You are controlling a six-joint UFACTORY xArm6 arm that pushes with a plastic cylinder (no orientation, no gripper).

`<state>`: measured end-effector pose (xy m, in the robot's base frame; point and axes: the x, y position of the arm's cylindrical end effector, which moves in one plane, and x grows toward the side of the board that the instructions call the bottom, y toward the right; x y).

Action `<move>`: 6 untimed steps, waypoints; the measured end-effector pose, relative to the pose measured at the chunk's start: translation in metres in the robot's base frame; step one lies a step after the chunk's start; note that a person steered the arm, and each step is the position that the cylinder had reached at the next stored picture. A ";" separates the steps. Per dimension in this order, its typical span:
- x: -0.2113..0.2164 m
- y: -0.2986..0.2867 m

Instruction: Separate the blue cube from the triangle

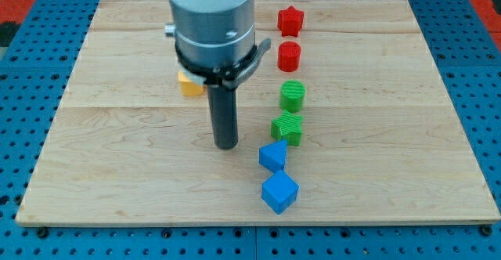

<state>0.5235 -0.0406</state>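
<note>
The blue cube (279, 192) lies near the board's bottom edge, right of centre. The blue triangle (272, 156) sits just above it, touching or nearly touching it. My tip (226, 145) rests on the board to the left of the blue triangle, about a block's width away, and up-left of the blue cube. The arm's grey body rises above the tip toward the view's top.
A green star-like block (287, 128) touches the triangle's top. Above it stand a green cylinder (293, 95), a red cylinder (290, 56) and a red star (290, 20). A yellow block (189, 84) is partly hidden behind the arm. The wooden board (117, 174) lies on a blue surface.
</note>
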 end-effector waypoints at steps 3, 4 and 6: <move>0.095 0.004; 0.095 0.049; 0.078 0.140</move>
